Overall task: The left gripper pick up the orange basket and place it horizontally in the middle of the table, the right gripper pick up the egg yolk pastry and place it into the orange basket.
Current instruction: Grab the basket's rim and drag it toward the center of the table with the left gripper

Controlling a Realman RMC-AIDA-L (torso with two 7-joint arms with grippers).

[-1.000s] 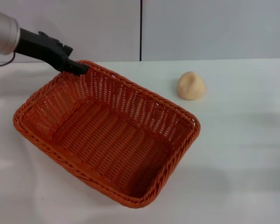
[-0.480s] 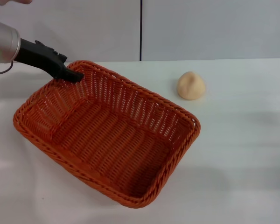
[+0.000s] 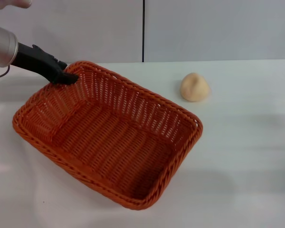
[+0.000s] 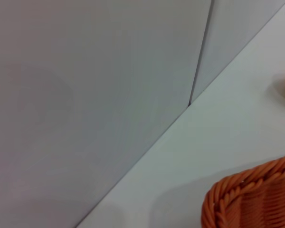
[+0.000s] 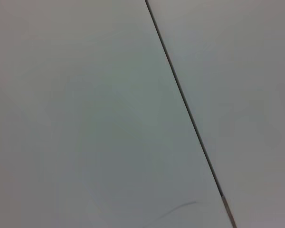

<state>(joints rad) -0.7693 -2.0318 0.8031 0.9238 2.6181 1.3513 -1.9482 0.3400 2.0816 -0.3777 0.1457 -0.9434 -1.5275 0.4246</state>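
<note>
A: Head view? The left tool, beside the orange basket rim's far corner, has moved left and down; its grip can't be told.
B: Left wrist shows that rim on the table. The egg yolk pastry sits beyond the basket, so placing doesn't appear done.

Head camera looks down on the table; left wrist shares the basket corner close-up.

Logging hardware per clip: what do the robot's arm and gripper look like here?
Only the left arm shows, in the head view. Its wrist section is a silver-grey cylinder with a small green ring light and a thin dark cable looping under it. The left gripper is a matte black jointed claw narrowing to slim fingers. No markings can be read. The right gripper is out of view.
</note>
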